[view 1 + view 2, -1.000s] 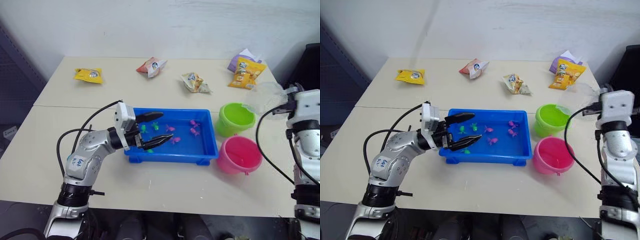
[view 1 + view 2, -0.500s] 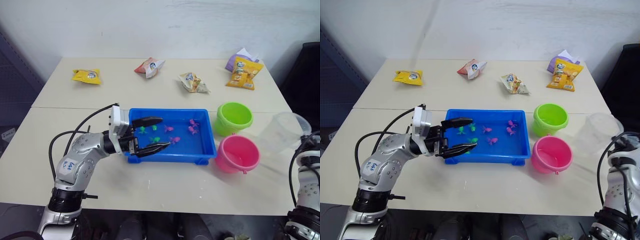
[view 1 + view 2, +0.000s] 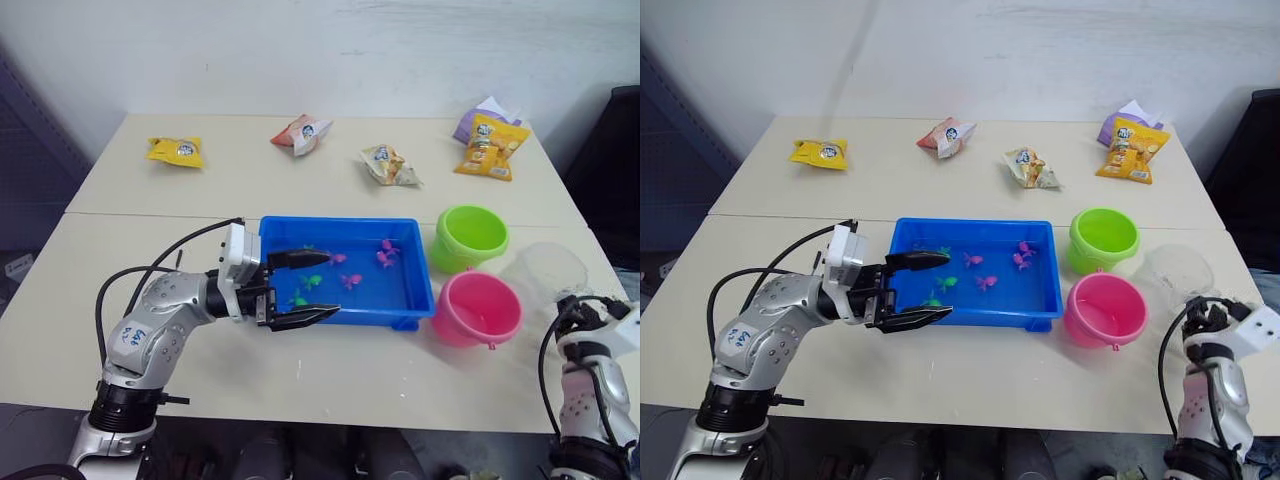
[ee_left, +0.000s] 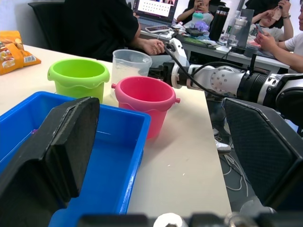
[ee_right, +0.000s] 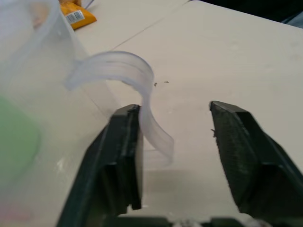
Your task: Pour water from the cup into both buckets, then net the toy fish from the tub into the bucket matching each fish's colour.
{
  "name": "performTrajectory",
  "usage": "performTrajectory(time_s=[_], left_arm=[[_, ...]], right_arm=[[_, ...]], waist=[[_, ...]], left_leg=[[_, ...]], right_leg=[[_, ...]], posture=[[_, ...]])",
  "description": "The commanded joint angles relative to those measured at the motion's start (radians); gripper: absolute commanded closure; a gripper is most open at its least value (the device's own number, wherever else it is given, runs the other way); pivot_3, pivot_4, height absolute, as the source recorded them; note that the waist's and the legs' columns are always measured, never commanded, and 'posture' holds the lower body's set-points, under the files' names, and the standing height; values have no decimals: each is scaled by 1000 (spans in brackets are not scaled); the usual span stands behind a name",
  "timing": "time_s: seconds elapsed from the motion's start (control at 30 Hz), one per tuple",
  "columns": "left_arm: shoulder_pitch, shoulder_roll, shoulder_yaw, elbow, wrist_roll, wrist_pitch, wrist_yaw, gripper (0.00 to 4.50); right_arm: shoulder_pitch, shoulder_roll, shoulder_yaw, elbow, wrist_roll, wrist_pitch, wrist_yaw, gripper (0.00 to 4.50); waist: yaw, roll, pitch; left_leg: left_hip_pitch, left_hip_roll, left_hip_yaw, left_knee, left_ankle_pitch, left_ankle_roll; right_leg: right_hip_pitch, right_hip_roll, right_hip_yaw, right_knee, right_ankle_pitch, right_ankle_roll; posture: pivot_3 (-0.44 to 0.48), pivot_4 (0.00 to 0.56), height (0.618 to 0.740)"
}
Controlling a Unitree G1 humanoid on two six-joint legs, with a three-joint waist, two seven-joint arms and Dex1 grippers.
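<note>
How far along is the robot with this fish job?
Pouring looks over: the cup stands upright beside the pink bucket, and the jaws of the right gripper are open around its handle. Whether the buckets hold water I can't tell. In hand: the left gripper hovers open at the near edge of the tub. Left: netting; every fish I see lies in the tub, none in either bucket.

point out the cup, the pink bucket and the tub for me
cup (image 3: 1177, 272), right eye view, on its clear side wall
pink bucket (image 3: 480, 322), left eye view, on its outer wall
tub (image 3: 345, 225), left eye view, on its far rim
</note>
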Motion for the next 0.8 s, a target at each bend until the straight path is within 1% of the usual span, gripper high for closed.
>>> performTrajectory(time_s=[0.03,0.07,0.2,0.33,0.43,0.5,0.57,0.6,0.67,0.73,0.8], left_arm=[[16,17,19,-47,-19,-2,1,0],[21,19,20,-47,-20,-3,1,0],[37,31,29,-45,-22,-4,-5,0],[50,50,52,-31,-21,-9,-10,0],[87,84,106,-24,-25,-10,-12,0],[124,119,162,-17,-23,-10,0,0],[162,140,213,-5,-10,-30,14,0],[179,130,246,9,4,-60,40,0],[224,71,344,51,124,-281,144,0],[292,47,417,75,154,-341,195,0],[373,63,474,119,169,-384,176,0]], right_arm=[[97,0,-45,-144,44,30,-5,562],[134,2,-55,-175,53,39,-6,42],[257,9,-82,-294,106,83,0,42],[351,-10,-99,-391,170,125,53,42],[428,-59,-127,-513,247,125,188,42],[485,-123,-130,-592,261,114,310,42],[521,-176,-132,-629,277,109,405,42],[536,-201,-135,-651,297,109,463,42],[566,-298,-108,-680,274,123,590,42],[527,-354,-81,-665,202,58,654,42],[444,-367,-53,-644,185,-23,718,42]], waist=[[0,0,0],[1,0,0],[1,0,0],[-2,0,0],[-4,1,0],[-4,2,0],[-1,1,1],[-1,0,0],[2,0,0],[1,-4,1],[-1,-9,2]], left_leg=[[0,0,0,0,0,0],[0,0,0,-1,0,0],[0,0,0,-1,-1,0],[0,0,0,-2,-2,-1],[1,1,0,-3,-2,-1],[1,1,0,-4,-4,2],[1,1,0,-4,-5,4],[2,1,0,-4,-5,4],[1,1,-1,-4,-6,5],[1,1,-1,-4,-7,6],[1,2,-1,-5,-7,6]], right_leg=[[0,0,0,0,0,0],[0,0,0,0,0,0],[0,0,0,-1,0,0],[0,0,0,-1,0,0],[0,0,0,-1,0,0],[0,0,0,-1,0,-1],[-1,0,0,-2,0,-1],[0,0,0,-2,0,-1],[0,0,0,-3,0,-1],[0,-1,0,-5,0,0],[0,0,-1,-6,0,0]], posture=[[0,150,738],[0,150,738],[0,150,738],[0,150,738],[0,150,738],[0,150,738],[0,150,738],[0,150,738],[0,150,738],[0,150,738],[0,150,738]])
